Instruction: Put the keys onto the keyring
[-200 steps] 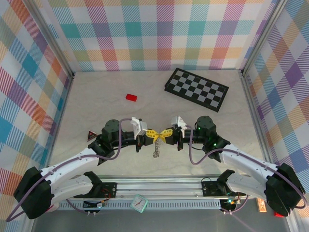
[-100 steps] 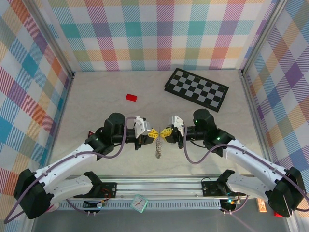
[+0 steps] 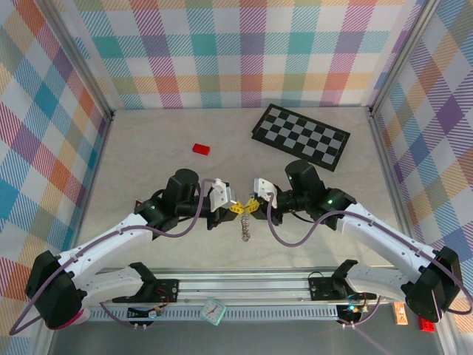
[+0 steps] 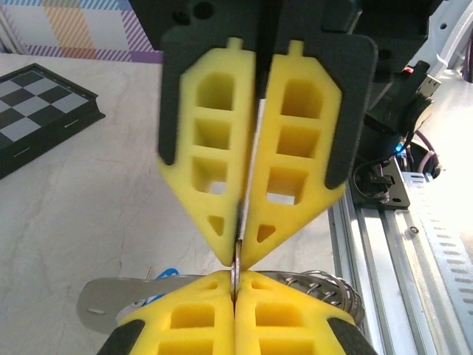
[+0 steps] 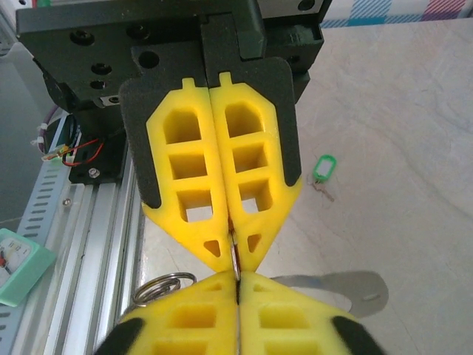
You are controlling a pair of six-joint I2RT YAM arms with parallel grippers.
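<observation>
L gripper [image 3: 235, 208] & R gripper [image 3: 251, 205] meet tip-to-tip. L fingers [image 5: 209, 192] pressed shut on keyring [image 3: 242, 228] wire; the rest dangles just below the tips. R fingers [image 4: 325, 126] narrow, thin metal in the slit; can't tell if clamped. Well apart on table [image 5: 414, 111]: mint-green key [image 5: 323, 167].

Shiny silvery metal keyring [image 3: 242, 231], glossy green plastic key [image 5: 323, 167], matt yellow jaws, smooth marbled tabletop [image 4: 111, 207].
</observation>
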